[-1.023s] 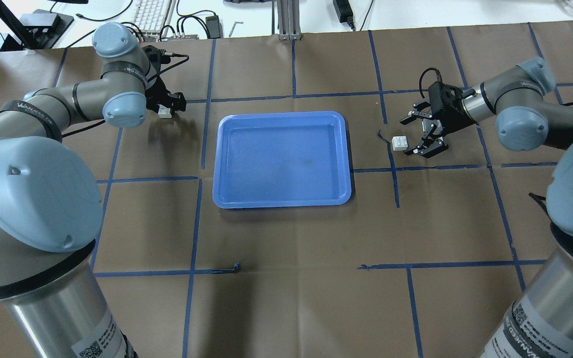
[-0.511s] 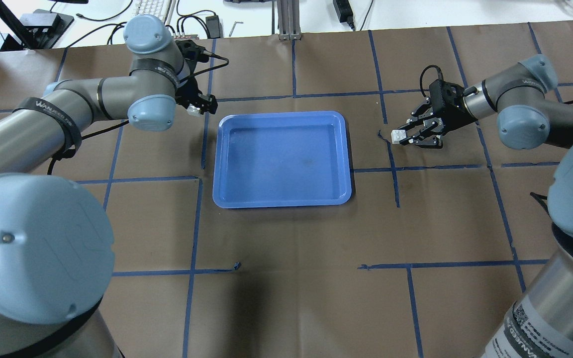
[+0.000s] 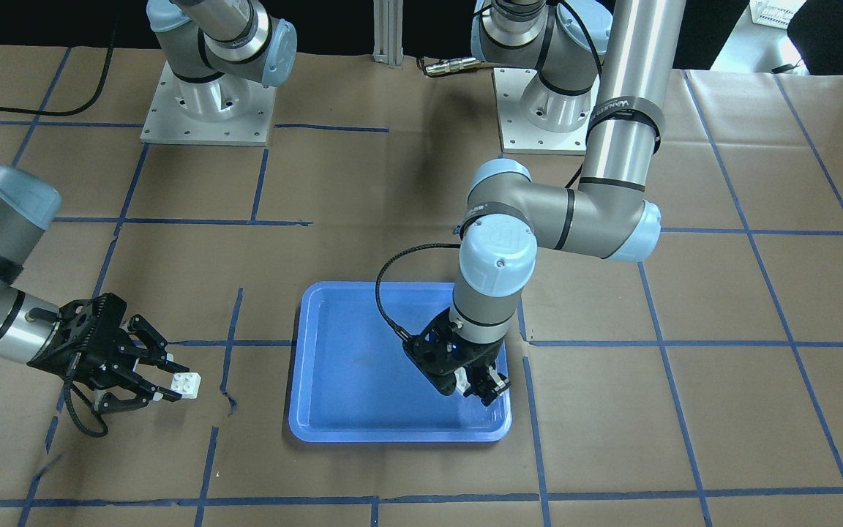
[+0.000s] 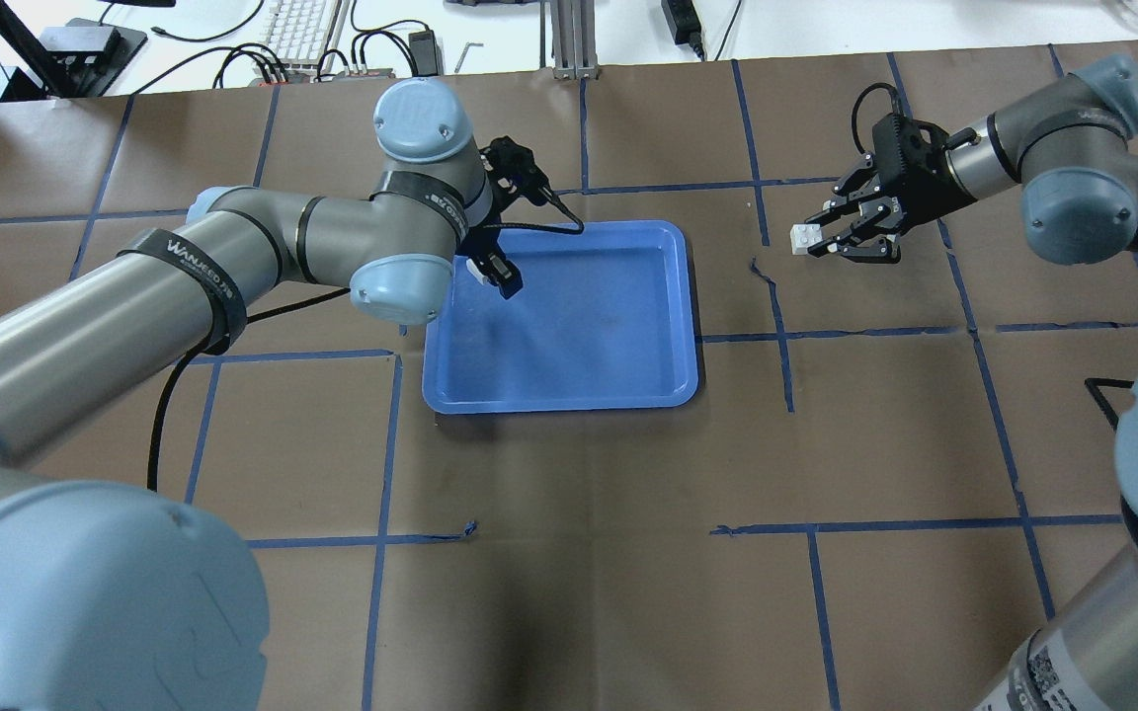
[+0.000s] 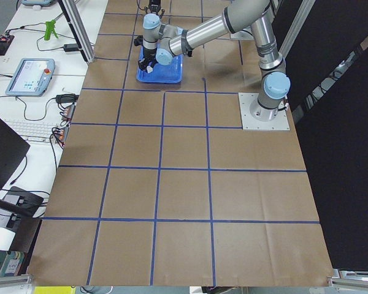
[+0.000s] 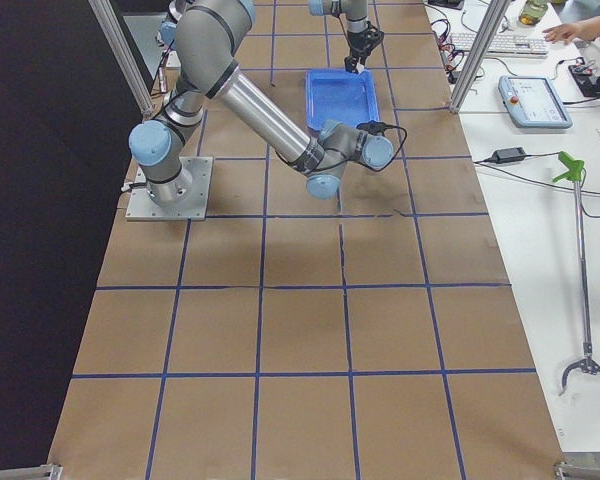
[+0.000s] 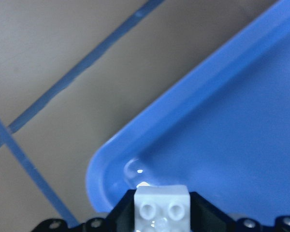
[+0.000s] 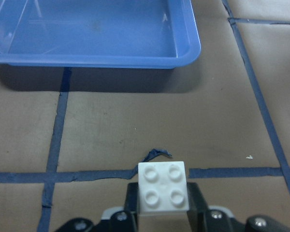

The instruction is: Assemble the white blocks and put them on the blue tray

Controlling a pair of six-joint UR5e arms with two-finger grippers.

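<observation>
- The rectangular blue plastic tray (image 4: 559, 400), shallow with a raised rim, lies flat at the middle of the table.
- My left arm (image 4: 263, 237) reaches over the tray's corner, wrist bent steeply downward. My right arm (image 4: 1073, 188) slants steeply downward, well apart from the tray, pointing toward it.
- My left gripper (image 4: 496, 275) hangs over the inside of that corner, fingers narrow and clamped on one small white square studded plastic brick (image 7: 161, 209).
- My right gripper (image 4: 819, 240) is likewise narrow, pinching the second white brick (image 8: 163, 188) at the fingertips, apparently clear of the paper.
- Handling, as I judge it: both bricks are light, rigid and smooth-walled. Grip on two opposite side walls and keep the studs and underside free for mating. A brick may twist under pressing force.
</observation>
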